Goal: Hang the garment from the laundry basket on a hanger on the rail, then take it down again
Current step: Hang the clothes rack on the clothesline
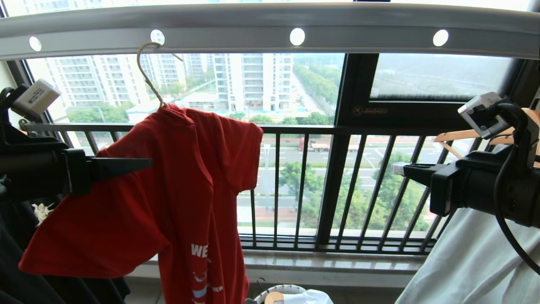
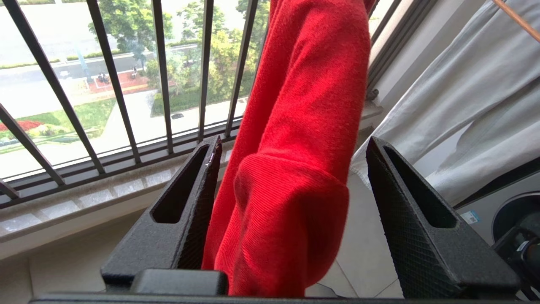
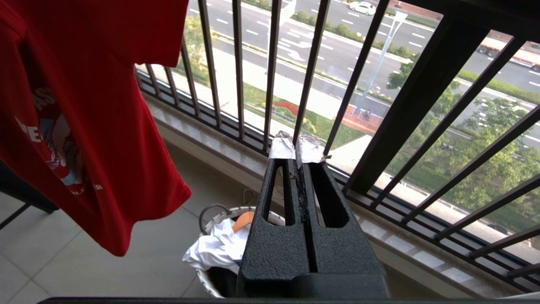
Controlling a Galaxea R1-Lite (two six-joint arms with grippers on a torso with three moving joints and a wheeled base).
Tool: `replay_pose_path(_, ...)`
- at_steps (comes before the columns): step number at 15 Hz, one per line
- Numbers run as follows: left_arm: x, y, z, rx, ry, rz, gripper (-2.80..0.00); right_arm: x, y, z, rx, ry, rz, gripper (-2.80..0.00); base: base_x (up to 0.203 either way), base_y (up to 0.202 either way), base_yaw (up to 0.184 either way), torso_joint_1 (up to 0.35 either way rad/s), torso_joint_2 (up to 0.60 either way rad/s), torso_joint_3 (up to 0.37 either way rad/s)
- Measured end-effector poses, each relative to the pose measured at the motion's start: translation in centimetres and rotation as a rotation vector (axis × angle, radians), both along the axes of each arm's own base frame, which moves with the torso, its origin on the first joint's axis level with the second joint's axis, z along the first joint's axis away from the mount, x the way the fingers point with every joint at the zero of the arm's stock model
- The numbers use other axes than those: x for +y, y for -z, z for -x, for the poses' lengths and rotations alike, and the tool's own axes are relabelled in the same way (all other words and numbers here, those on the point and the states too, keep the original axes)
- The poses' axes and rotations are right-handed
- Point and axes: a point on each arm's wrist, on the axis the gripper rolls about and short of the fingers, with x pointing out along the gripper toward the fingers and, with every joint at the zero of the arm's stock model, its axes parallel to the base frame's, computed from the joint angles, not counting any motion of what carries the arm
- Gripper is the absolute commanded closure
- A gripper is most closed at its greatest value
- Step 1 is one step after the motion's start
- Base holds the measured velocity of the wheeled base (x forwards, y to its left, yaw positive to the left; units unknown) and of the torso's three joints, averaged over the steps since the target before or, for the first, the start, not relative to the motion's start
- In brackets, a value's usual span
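Note:
The red garment (image 1: 181, 177) hangs on the thin cream hanger (image 1: 145, 76), whose hook sits in a hole of the grey rail (image 1: 363, 25). My left gripper (image 1: 143, 162) points at the shirt's left sleeve. In the left wrist view it (image 2: 295, 140) is open, a roll of red cloth (image 2: 308, 84) lying loose between the spread fingers. My right gripper (image 1: 398, 169) hovers to the right, clear of the shirt. The right wrist view shows it (image 3: 295, 143) shut and empty. The laundry basket (image 1: 282, 290) stands on the floor below, its rim (image 3: 206, 213) also seen from the right wrist.
A black T-shirt (image 1: 17, 253) hangs at far left. A pale grey-green garment (image 1: 472, 261) on a wood hanger (image 1: 455, 137) hangs at right. The black window railing (image 1: 295, 190) runs behind. White cloth (image 3: 215, 249) fills the basket.

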Motion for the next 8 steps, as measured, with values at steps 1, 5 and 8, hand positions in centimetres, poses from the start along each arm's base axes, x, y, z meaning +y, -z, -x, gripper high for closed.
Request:
replay_pose_path(1, -0.1, 0.2, 0.9, 0.000, 0.000, 0.001, -2.80, 0.0, -0.1, 0.1, -0.002, -0.005, -0.002, 0.00, 0.000, 0.000, 0.000, 0.000, 0.00, 0.000)
replay_pose_path(5, -0.2, 1.0, 5.2, 0.051, -0.005, 0.005, -2.80, -0.2, -0.5, 0.6, -0.021, -0.019, -0.014, 0.00, 0.000, 0.000, 0.000, 0.000, 0.00, 0.000)
replay_pose_path(8, 0.4, 1.7, 7.5, 0.040, -0.074, 0.005, -2.80, -0.3, -0.7, 0.9, -0.031, -0.031, -0.021, 0.00, 0.000, 0.000, 0.000, 0.000, 0.00, 0.000)
